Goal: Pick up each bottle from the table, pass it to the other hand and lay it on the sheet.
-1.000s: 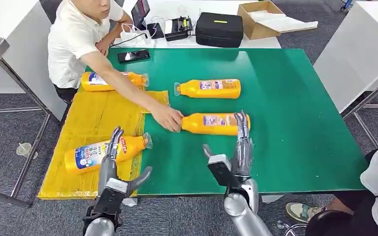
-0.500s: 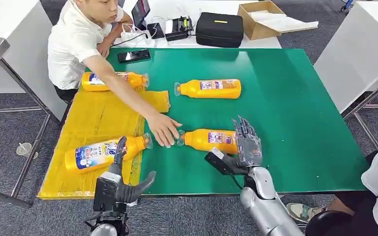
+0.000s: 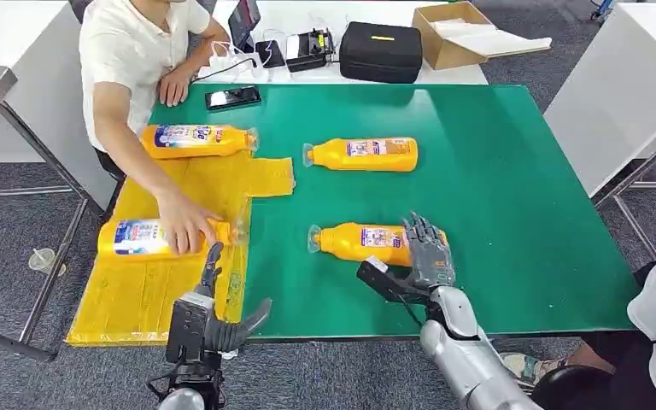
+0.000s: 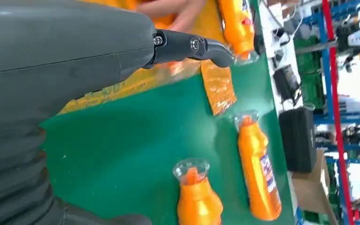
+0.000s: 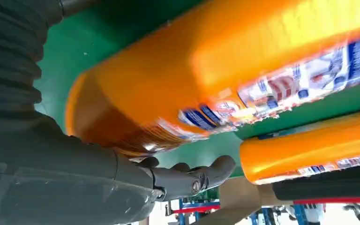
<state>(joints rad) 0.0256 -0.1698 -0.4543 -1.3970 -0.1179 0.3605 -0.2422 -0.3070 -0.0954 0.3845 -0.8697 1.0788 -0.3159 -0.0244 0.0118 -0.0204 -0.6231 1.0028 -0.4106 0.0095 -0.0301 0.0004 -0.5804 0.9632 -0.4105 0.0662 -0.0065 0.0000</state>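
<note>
Four orange bottles lay in front of your robot: two on the yellow sheet (image 3: 175,286) at the left of the green table (image 3: 512,196), two on the bare green surface. The near bottle (image 3: 363,242) lay on its side close to the front edge, cap toward the sheet, and your right hand (image 3: 423,256) stood at its base end with fingers (image 3: 427,239) raised and spread against the bottle's bottom, thumb low beside it. The right wrist view showed that bottle (image 5: 225,75) large and close above the thumb, yet you could not tell from it whether the hand had truly closed; it looked to be touching, not clasping. The far bottle (image 3: 363,154) lay well apart, further up the table, cap also pointing left.

Your left hand (image 3: 213,307) hovered at the sheet's near corner, empty, fingers apart and thumb splayed to the right. Just beyond it, a person's hand (image 3: 184,226) gripped the front sheet bottle (image 3: 149,237), moving it back along the sheet. The back sheet bottle (image 3: 198,139) lay at the sheet's top edge, beside the person in the white shirt (image 3: 132,60).

Behind the table, a black case (image 3: 382,51) and a cardboard box (image 3: 453,32) were in view; a phone (image 3: 233,97) lay on the table near its back edge.
</note>
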